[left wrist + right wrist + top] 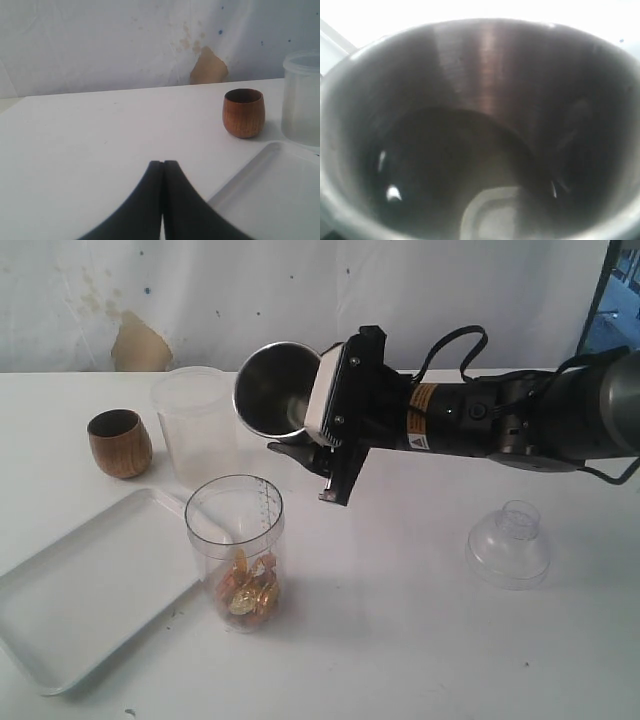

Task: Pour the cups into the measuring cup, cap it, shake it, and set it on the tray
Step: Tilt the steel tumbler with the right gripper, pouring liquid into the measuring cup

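Right arm (480, 415): stretched level over desk (400, 640), fingers (296, 448) clamped on tipped steel tumbler (268, 390). Left fingers (142, 205): together, low over desk. Arm's yellow label (422, 415): unreadable.

Looks like a makeshift robot test lab: plain white bench (400, 640), stained white sheet backdrop (300, 290), black cabled robot arm (500, 415)

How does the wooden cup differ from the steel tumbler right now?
The wooden cup is small, rounded and brown; the steel tumbler is larger and shiny metal. The wooden cup stands upright on the table; the steel tumbler is held in the air, tipped sideways, by the right gripper. The steel tumbler looks empty; the wooden cup's inside is hidden. Both are lidless.
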Available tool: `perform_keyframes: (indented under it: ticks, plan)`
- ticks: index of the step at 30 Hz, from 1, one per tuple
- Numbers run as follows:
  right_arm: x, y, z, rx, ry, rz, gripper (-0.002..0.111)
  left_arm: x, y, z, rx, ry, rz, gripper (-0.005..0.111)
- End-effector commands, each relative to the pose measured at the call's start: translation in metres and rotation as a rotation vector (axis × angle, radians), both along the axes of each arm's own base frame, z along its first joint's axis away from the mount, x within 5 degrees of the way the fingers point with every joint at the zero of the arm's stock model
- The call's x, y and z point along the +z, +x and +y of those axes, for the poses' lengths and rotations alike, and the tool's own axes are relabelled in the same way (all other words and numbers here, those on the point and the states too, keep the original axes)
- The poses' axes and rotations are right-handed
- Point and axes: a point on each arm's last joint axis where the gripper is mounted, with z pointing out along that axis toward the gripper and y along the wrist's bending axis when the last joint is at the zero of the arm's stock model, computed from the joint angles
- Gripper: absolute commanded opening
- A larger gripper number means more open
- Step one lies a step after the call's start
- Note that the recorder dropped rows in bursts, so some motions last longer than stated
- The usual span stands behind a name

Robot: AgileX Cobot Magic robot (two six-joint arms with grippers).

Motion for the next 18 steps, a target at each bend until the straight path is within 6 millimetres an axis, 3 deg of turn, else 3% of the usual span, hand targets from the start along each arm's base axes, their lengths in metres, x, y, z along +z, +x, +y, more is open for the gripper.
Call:
perform_keyframes:
  ticks: [1,18]
  plan:
    - [0.014,-0.002,0.003,0.041,0.046,-0.078,0.000,-0.001,0.000,0.000,-0.006,0.005,-0.006,0.000]
    - [0.014,-0.007,0.014,0.093,-0.048,-0.212,0.000,-0.001,0.000,0.000,-0.006,0.005,-0.006,0.000]
